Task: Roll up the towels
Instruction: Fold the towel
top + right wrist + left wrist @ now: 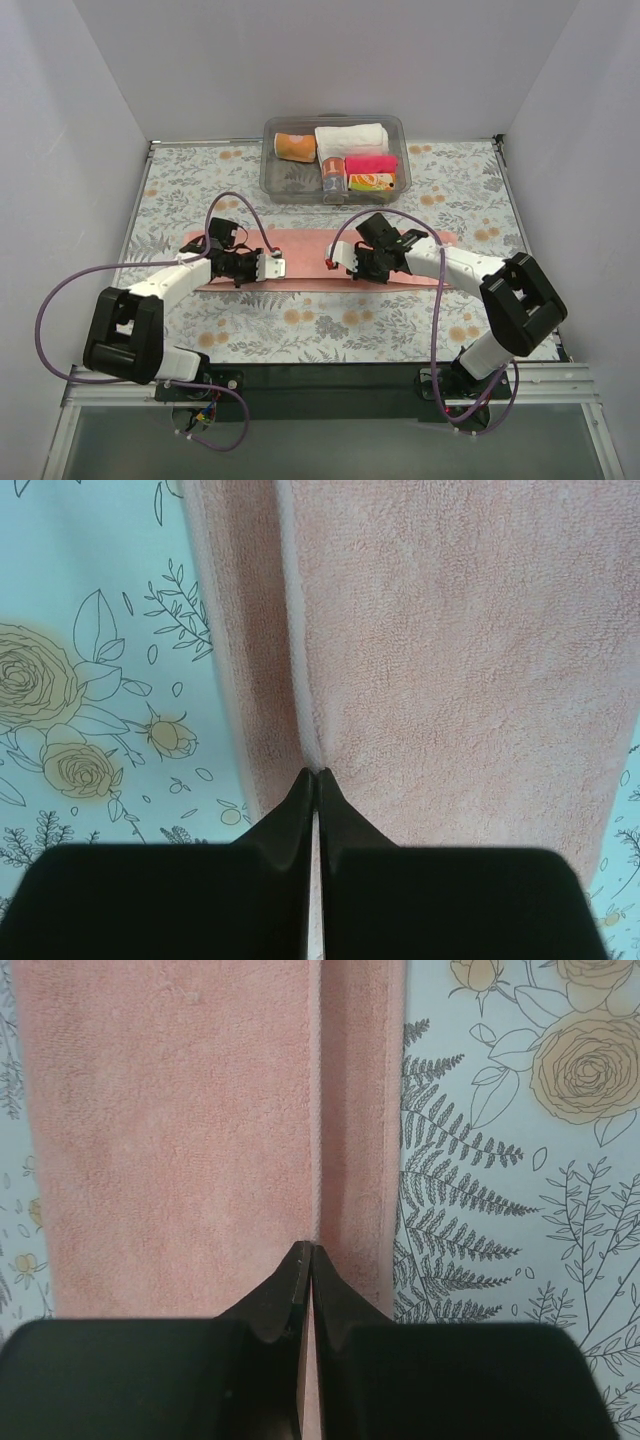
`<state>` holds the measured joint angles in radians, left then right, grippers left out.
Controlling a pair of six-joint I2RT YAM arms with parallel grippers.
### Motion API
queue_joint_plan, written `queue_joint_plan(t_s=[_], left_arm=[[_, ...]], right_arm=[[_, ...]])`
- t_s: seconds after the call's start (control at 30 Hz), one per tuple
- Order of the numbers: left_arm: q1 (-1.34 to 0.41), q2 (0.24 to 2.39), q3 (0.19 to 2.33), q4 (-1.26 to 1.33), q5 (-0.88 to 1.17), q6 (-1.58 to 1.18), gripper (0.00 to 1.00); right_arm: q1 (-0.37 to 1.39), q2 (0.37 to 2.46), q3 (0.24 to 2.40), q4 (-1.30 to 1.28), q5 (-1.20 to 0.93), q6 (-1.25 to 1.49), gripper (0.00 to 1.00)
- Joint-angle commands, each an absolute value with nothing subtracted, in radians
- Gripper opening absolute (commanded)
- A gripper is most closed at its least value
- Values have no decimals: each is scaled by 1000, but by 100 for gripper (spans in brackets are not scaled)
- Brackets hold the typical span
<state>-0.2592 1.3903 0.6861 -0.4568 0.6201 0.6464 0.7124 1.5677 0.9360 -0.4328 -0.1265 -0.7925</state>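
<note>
Both closed tight: left gripper (303, 1250), right gripper (315, 773), tips facing inward on the towel (305, 248) seam. Lies long left to right; likely rolls from a short end.

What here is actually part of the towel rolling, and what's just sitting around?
In the job: salmon-pink towel, left gripper and right gripper, both shut on the towel.
Lying about: clear bin, white rolled towel, hot-pink roll, orange roll.

Table (330, 330), floral-print surface: one salmon-pink towel (303, 262), folded to a long narrow strip, flat across the middle, parallel to the near edge; one clear plastic bin (272, 178), at centre of the far edge
</note>
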Motion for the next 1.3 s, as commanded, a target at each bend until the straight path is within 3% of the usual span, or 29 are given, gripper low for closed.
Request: queue_joint_plan(t_s=[0.0, 0.43, 0.8, 1.27], left_arm=[[-255, 1324, 724, -506, 637, 655, 0], [-252, 1288, 692, -617, 666, 729, 0], [-250, 1466, 703, -508, 598, 640, 0], [-244, 1223, 753, -707, 706, 666, 0]], right_arm=[[706, 1528, 946, -474, -141, -798, 1], [707, 1540, 923, -495, -196, -819, 1], [704, 1667, 968, -468, -173, -802, 1], [673, 1468, 924, -532, -221, -808, 1]])
